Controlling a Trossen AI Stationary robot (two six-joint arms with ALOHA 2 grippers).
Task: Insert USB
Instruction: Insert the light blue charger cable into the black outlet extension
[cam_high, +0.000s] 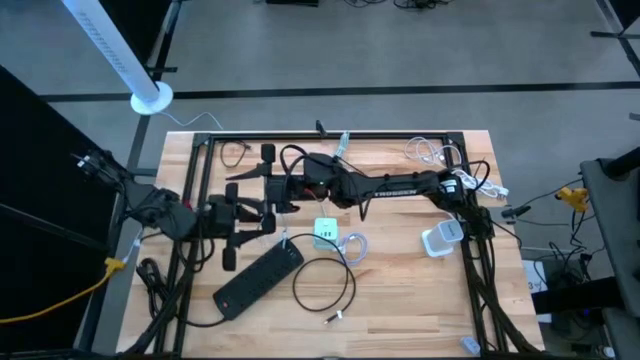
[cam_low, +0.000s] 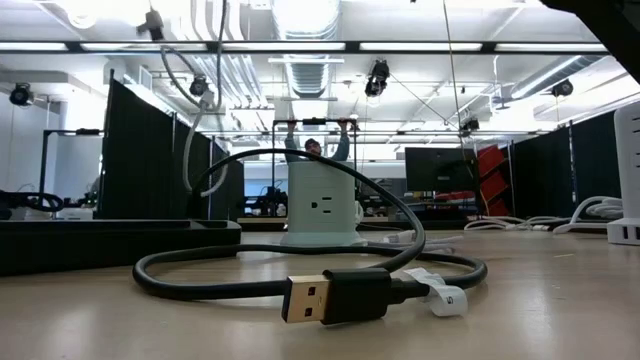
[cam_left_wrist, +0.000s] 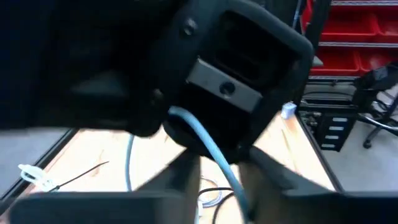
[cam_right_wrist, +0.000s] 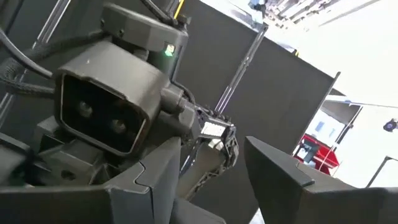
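A black USB cable (cam_high: 325, 285) lies coiled on the table near its front edge. Its USB-A plug (cam_low: 320, 298) rests flat on the wood, also seen in the high view (cam_high: 333, 318). A pale green and white power cube (cam_high: 326, 233) stands upright behind the coil (cam_low: 322, 205). My left gripper (cam_high: 262, 222) is closing on a light cable at the table's left, above the wood (cam_left_wrist: 217, 186). My right gripper (cam_high: 262, 165) is partly open just beyond it, with its arm stretched across the table (cam_right_wrist: 211, 180). Each wrist view is mostly filled by the other arm's wrist.
A black power strip (cam_high: 258, 278) lies slanted at the front left. A white cable (cam_high: 352, 245) lies beside the cube. A white charger block (cam_high: 440, 240) stands at the right, and white cables (cam_high: 435, 152) lie at the far right. A person shows far behind in the room (cam_low: 318, 148).
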